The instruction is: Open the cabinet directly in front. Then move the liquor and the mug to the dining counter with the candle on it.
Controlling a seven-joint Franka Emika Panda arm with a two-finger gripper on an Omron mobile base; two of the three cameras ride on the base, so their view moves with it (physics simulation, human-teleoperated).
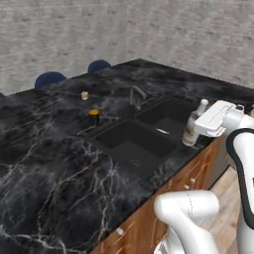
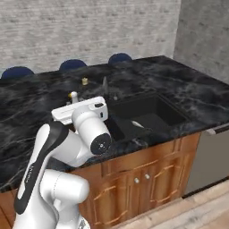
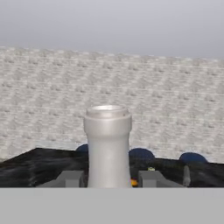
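My gripper (image 1: 194, 128) is shut on the liquor (image 1: 192, 125), a slim whitish bottle held upright at the near edge of the dining counter (image 1: 44, 149), right of the sink. In the hand view its neck (image 3: 107, 144) rises between my two fingertips (image 3: 70, 178). I cannot tell whether its base rests on the slab. The mug (image 1: 94, 116), black with a yellow-orange inside, stands on the counter left of the sink. A small yellow candle (image 1: 85, 95) sits farther back. The bottle's top (image 2: 74, 96) peeks over my hand in the right base view. The cabinet is out of view.
A black double sink (image 1: 111, 149) with a faucet (image 1: 136, 94) is sunk into the counter, and a small pale object (image 1: 162, 131) lies in one basin. Dark-blue stools (image 1: 49, 78) line the far edge. Wooden cupboard doors (image 2: 147, 179) and a grey appliance (image 2: 210, 156) sit below the near edge.
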